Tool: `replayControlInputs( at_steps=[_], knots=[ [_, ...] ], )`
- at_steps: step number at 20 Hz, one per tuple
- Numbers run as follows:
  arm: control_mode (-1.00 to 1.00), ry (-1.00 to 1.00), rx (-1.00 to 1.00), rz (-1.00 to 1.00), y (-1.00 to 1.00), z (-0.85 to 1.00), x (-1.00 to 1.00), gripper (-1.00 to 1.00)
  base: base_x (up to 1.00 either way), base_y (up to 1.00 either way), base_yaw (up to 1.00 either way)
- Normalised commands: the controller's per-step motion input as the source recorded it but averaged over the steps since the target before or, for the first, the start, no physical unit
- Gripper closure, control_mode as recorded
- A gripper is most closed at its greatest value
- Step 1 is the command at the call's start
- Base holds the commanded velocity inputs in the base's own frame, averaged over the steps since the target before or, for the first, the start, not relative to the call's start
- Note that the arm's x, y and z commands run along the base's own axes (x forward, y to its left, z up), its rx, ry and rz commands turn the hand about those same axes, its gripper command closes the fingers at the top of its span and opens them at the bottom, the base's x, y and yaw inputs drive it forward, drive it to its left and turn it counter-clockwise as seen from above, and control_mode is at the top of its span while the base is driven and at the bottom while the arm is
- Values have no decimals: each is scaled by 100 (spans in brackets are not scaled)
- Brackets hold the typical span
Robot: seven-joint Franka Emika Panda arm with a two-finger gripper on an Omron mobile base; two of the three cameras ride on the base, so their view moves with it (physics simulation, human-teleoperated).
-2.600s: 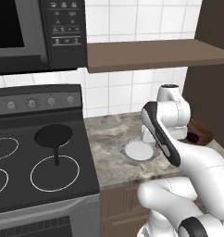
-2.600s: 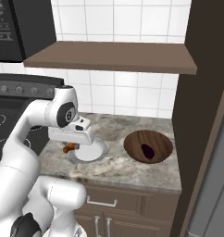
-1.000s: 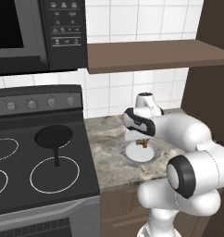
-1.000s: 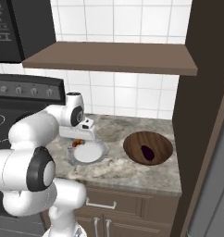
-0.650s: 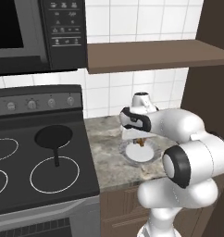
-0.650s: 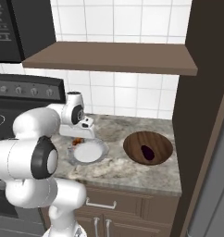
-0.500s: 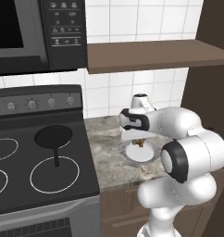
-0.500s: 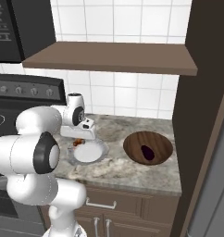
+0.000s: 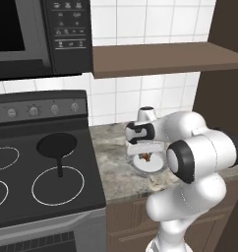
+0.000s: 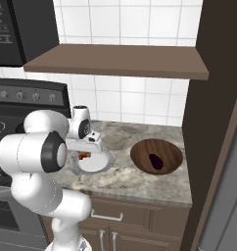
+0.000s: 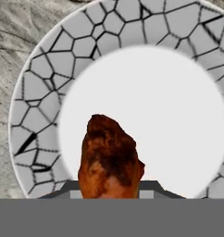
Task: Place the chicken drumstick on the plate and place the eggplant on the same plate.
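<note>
1. Now the tool hangs just over the plate, clamped on the chicken drumstick.
2. Step in hand: setting it down; next, I reckon, let go.
3. The eggplant waits in the brown bowl on the counter.

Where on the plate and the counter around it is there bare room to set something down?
The round plate with its cracked grey rim has its white centre bare beside the orange-brown chicken drumstick, which the shut gripper holds over the far side. Speckled stone counter lies free between plate and dark wooden bowl. The bowl holds the dark eggplant.
</note>
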Motion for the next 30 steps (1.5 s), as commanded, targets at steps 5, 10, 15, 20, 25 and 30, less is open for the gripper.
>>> replayControlInputs(
  at_steps=[5,10,15,20,25,30],
  knots=[
    [-100,0,0,0,8,-25,1,100,0,0,0],
    [-100,0,0,0,4,-17,0,100,0,0,0],
    [-100,0,0,0,0,-4,0,-100,0,0,0],
    [-100,0,0,0,0,0,0,-100,0,0,0],
    [-100,0,0,0,0,0,0,-100,0,0,0],
    [-100,-1,0,0,-4,10,-3,-100,0,0,0]
  ],
)
